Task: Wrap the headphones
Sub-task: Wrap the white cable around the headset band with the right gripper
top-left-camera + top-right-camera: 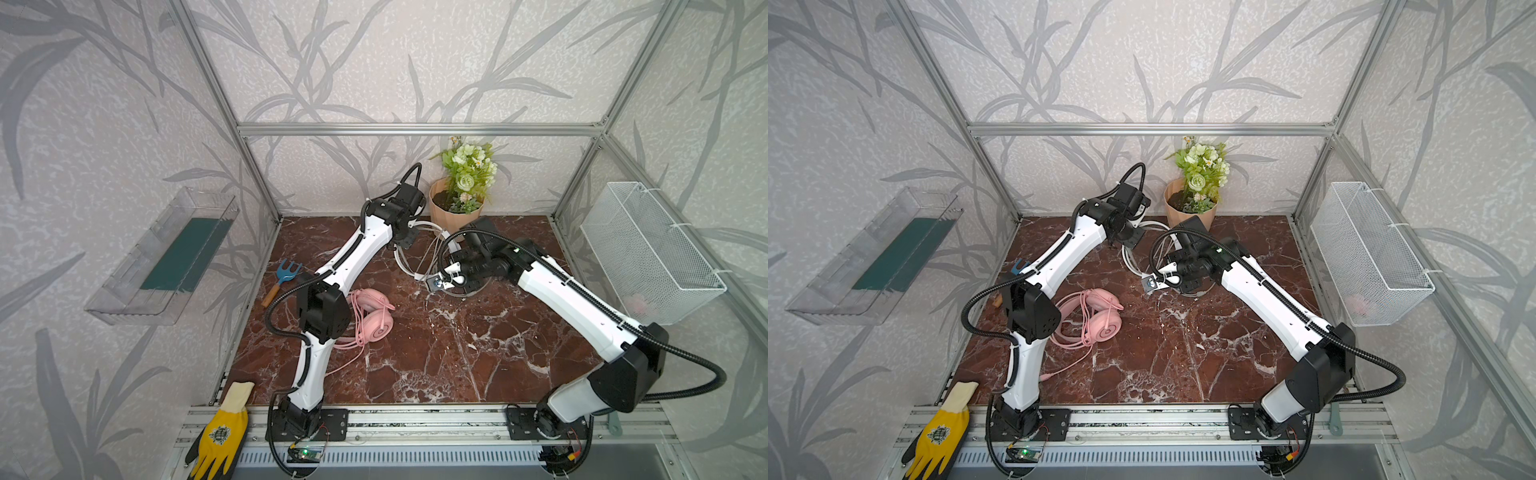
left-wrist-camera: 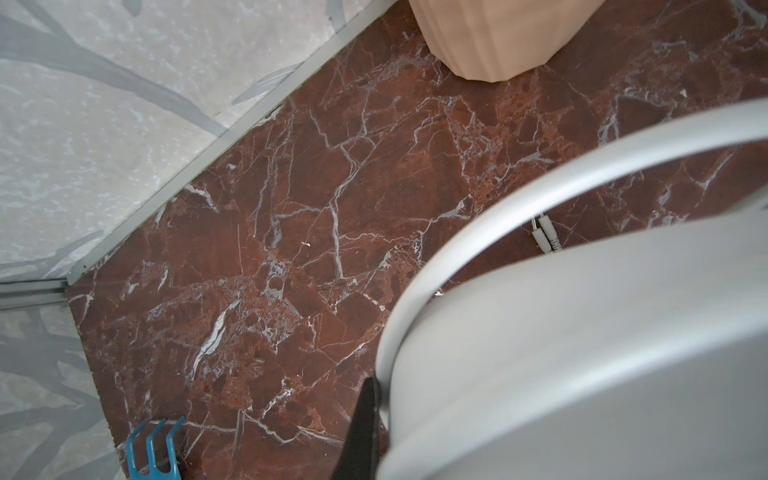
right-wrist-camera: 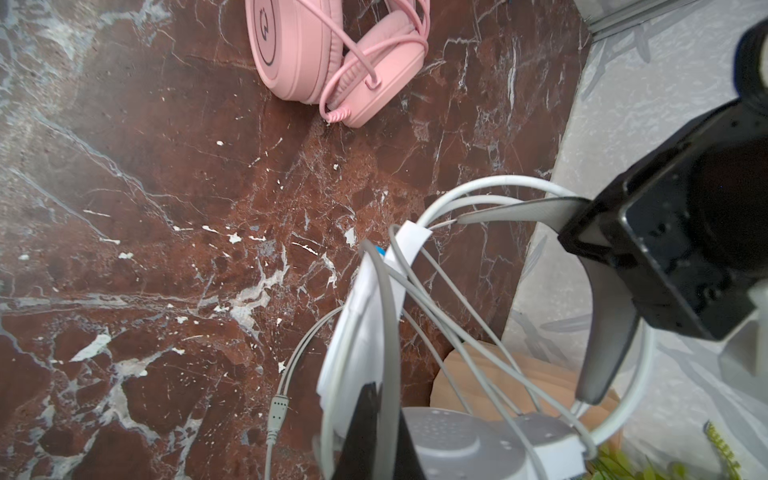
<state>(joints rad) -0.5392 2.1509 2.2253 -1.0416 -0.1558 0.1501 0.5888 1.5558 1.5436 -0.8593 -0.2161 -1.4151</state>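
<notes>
- The white headset (image 3: 449, 440) is held between the grippers at the far middle of the table (image 1: 457, 353), just before the pot (image 1: 457, 222).
- The left gripper (image 3: 602, 249) is clamped on its headband; the right gripper (image 3: 382, 436) is closed, apparently on the cable (image 3: 390, 299).
- The headband arc runs from left gripper toward right, so the next loop is judged best led round by the right arm.
- The pink headset (image 1: 372, 318) is seen well apart, nearer the left arm.
</notes>
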